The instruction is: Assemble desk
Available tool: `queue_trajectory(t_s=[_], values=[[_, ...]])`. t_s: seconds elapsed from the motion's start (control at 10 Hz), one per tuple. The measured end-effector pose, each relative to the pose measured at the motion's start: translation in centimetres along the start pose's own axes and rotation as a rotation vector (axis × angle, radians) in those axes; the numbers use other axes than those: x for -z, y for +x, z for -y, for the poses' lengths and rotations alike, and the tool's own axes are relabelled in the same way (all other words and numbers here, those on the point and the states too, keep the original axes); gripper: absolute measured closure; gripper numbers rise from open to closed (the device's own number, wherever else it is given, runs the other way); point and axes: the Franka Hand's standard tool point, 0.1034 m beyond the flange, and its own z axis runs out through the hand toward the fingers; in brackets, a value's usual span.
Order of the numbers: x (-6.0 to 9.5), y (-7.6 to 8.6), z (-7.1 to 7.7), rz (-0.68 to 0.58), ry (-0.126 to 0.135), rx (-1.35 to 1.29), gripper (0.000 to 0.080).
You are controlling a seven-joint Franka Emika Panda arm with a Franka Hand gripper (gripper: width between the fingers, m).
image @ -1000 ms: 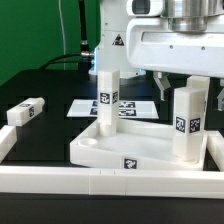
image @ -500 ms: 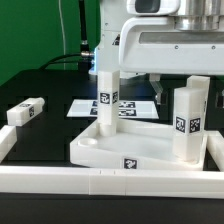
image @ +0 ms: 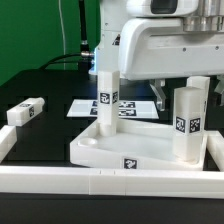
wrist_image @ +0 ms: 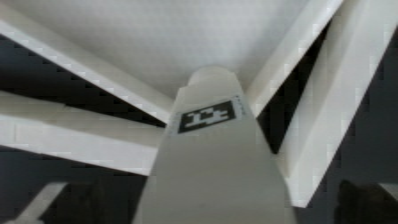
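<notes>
Black table, green backdrop, white border rail across the front. Exterior view's left: loose leg lying flat, well apart from the tabletop. Tabletop mid-table, rim up. First upright leg in its far left corner, marker board behind. Right: second upright leg standing in the tabletop, gripper just above it, jaws spread wide, gripping nothing.
</notes>
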Motion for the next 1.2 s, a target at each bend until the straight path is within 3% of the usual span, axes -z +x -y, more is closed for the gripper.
queue_trajectory(t_s=[0.1,0.2,0.4,0.7,1.2], values=[[-0.01,0.01,0.11,0.000,0.001,0.002,0.0275],[-0.02,0.00,0.08,0.000,0.001,-0.001,0.0275],[-0.03,0.00,0.04,0.000,0.001,-0.001,0.0511],[-0.03,0.00,0.03,0.000,0.002,-0.029,0.0511],[-0.01,-0.05,0.17,0.017,0.045,-0.563,0.0509]])
